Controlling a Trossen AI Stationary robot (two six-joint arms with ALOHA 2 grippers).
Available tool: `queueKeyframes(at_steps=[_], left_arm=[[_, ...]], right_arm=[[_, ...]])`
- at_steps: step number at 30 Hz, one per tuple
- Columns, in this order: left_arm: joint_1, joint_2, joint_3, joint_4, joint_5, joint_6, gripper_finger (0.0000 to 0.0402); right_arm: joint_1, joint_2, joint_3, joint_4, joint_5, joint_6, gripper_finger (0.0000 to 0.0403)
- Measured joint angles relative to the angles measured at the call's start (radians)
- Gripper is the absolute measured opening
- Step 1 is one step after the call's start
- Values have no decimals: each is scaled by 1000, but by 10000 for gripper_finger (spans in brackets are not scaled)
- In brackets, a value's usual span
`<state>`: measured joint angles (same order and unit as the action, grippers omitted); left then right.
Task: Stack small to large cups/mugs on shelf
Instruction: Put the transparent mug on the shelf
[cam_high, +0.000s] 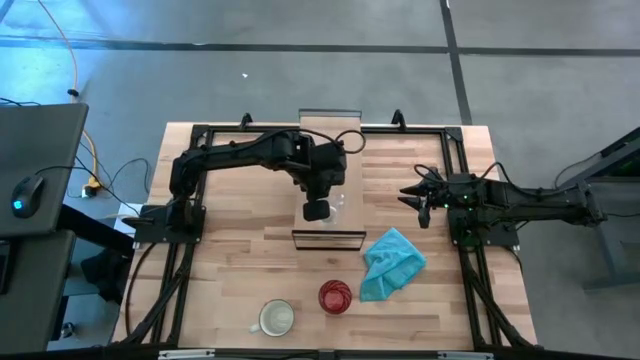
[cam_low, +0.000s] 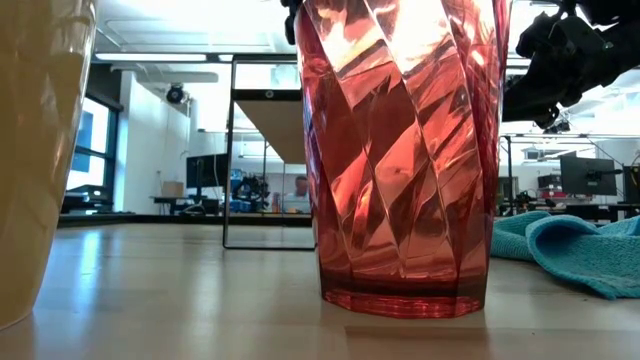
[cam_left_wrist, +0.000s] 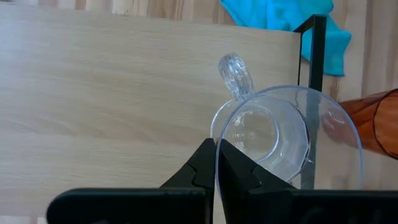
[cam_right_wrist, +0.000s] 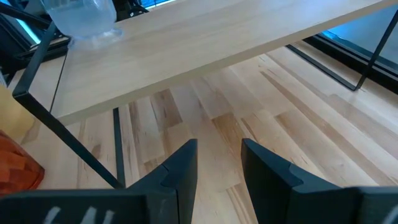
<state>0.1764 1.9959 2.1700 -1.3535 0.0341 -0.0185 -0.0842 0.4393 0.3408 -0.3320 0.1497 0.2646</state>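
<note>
Left end effector (cam_left_wrist: 216, 163) pinches clear glass (cam_left_wrist: 273, 140) rim above shelf (cam_left_wrist: 112, 93).

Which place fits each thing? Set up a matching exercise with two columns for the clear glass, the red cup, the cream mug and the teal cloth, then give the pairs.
1 clear glass
2 red cup
3 cream mug
4 teal cloth

A table's front edge, left of the red cup
B on the shelf, rim pinched by the left gripper
C crumpled near the idle right gripper
D between mug and cloth

1-B, 2-D, 3-A, 4-C
</note>
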Motion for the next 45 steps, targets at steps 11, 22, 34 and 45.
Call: queueKeyframes(at_steps=[11,22,34,45], left_arm=[[1,36,1,-15,29,15,0],[0,37,1,-9,4,18,0],[0,38,0,1,-22,25,0],[0,40,10,3,-62,26,0]], right_arm=[[0,0,0,1,-4,0,116],[0,0,0,1,-5,-3,116],[0,0,0,0,-8,-3,116],[0,0,0,0,-8,-3,116]])
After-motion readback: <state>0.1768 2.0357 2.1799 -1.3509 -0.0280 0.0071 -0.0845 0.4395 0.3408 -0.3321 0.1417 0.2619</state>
